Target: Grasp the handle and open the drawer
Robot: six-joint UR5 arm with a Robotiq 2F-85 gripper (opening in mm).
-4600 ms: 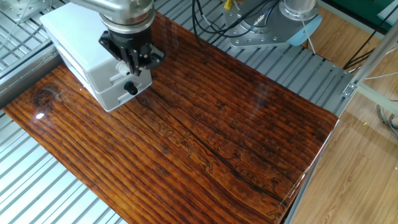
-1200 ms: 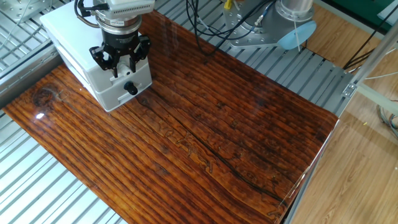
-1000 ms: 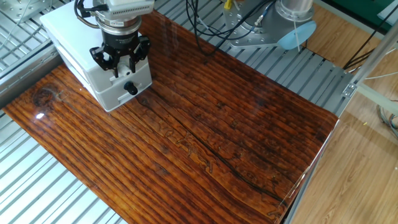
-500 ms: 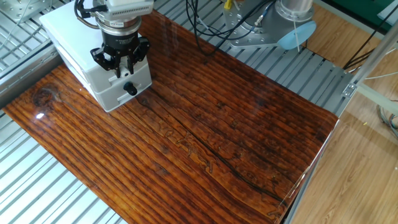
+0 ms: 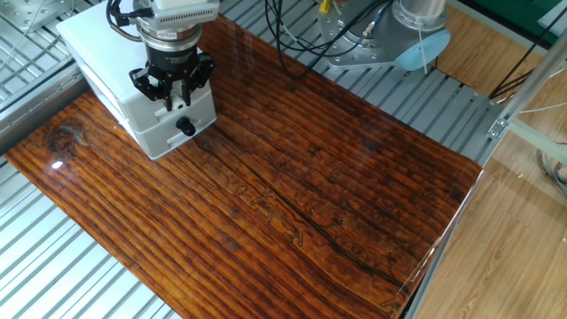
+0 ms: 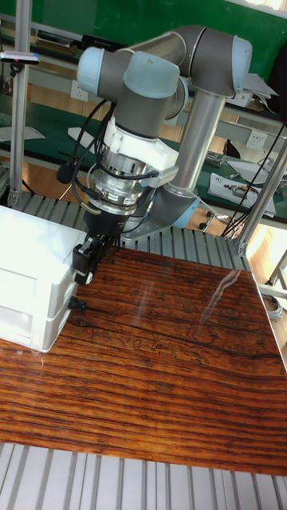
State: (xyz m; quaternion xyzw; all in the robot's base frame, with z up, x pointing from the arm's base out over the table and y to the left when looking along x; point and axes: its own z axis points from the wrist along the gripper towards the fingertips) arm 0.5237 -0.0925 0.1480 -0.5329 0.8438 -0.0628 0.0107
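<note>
Glossy dark-brown wood-grain bench (image 5: 337,186) top, glare streaks across it, laid over a ribbed grey aluminium slat frame (image 5: 53,275). Light wooden floor (image 5: 505,239) at right. Green wall panel (image 6: 72,24) behind, cluttered green-topped desk (image 6: 239,187) beneath it.

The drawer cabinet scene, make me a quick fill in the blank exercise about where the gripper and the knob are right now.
1. The gripper hangs just ____ the handle.
2. The handle sticks out of the ____ drawer of the white cabinet.
3. The drawer is ____, its front level with the cabinet.
4. The cabinet stands on a ____ table.

Missing words: above; lower; closed; wooden
</note>
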